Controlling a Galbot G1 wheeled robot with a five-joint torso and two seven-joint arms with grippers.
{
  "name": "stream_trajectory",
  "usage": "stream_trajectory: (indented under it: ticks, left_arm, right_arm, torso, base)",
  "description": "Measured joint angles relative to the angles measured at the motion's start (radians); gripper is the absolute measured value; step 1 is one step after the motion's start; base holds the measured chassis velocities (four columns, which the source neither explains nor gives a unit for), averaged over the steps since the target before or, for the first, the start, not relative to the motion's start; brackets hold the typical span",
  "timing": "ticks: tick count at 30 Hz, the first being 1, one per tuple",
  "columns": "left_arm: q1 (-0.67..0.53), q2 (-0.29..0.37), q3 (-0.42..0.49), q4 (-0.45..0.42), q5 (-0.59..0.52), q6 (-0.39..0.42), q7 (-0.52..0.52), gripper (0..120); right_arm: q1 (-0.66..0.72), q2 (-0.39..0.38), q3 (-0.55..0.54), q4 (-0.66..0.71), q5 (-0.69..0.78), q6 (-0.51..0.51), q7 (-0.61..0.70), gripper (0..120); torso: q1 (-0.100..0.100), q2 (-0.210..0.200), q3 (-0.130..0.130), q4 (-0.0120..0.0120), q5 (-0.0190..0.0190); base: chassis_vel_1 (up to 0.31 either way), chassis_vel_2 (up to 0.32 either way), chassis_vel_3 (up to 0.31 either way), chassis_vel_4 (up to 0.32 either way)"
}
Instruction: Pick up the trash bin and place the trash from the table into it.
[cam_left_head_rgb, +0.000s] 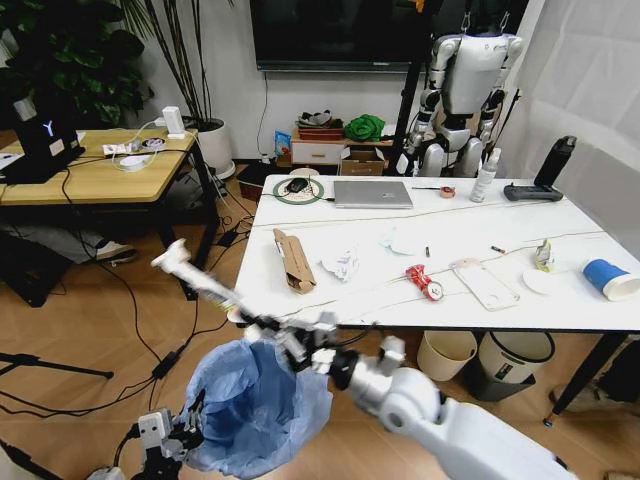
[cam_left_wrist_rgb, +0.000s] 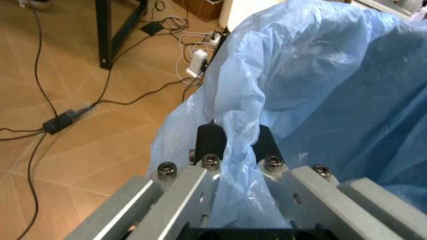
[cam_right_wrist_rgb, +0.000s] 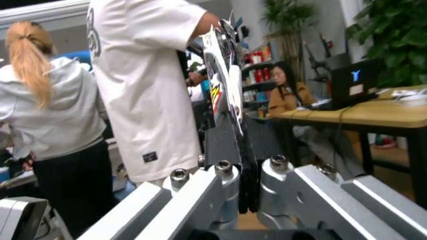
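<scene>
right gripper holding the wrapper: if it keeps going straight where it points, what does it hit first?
Likely nothing nearby: the right gripper, shut on a wrapper, points left past the table corner over open floor, toward the wooden desk; depth unclear.

The trash bin (cam_left_head_rgb: 255, 405) wears a thin, crinkled, semi-glossy light-blue plastic bag. My left gripper (cam_left_wrist_rgb: 233, 145) has matt black pads on smooth grey metal links with shiny bolts. My right gripper (cam_right_wrist_rgb: 233, 155) pinches a glossy printed wrapper (cam_right_wrist_rgb: 223, 80). The table (cam_left_head_rgb: 560, 235) looks polished marble; the flattened box (cam_left_head_rgb: 294, 260) is matt brown cardboard.
</scene>
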Motion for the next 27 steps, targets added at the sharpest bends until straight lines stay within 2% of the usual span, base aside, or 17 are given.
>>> stream_trajectory:
  ticks: [4,7,9,17,27]
  left_arm:
    - [-0.001,-0.014,-0.002,-0.013,0.006,0.000,-0.005,0]
    - [-0.001,-0.014,-0.018,-0.031,0.004,-0.001,-0.010,0]
    - [0.001,-0.011,-0.026,-0.037,-0.001,-0.001,-0.010,0]
    - [0.008,-0.007,-0.031,-0.042,-0.003,-0.005,-0.009,0]
    - [0.001,0.004,-0.026,-0.033,-0.011,-0.005,-0.009,0]
  right_arm:
    - [0.002,0.002,-0.036,-0.024,-0.044,0.000,0.003,0]
    - [-0.038,-0.021,-0.048,-0.030,-0.097,0.001,0.004,0]
    - [-0.061,-0.024,-0.046,-0.033,-0.122,0.005,0.005,0]
    - [-0.129,-0.053,0.021,-0.019,-0.165,0.009,0.005,0]
    - [-0.145,-0.071,0.072,0.003,-0.165,0.007,0.006,0]
  torso:
    - [0.000,0.000,0.000,0.0000,0.0000]
    - [0.000,0.000,0.000,-0.0009,0.0000]
    - [0.000,0.000,0.000,-0.0007,0.0001]
    - [0.000,0.000,0.000,-0.0005,0.0002]
    - [0.000,0.000,0.000,-0.0004,0.0003]
  base:
    - [0.000,0.000,0.000,0.000]
    - [0.000,0.000,0.000,0.000]
    - [0.000,0.000,0.000,0.000]
    - [0.000,0.000,0.000,0.000]
    - [0.000,0.000,0.000,0.000]
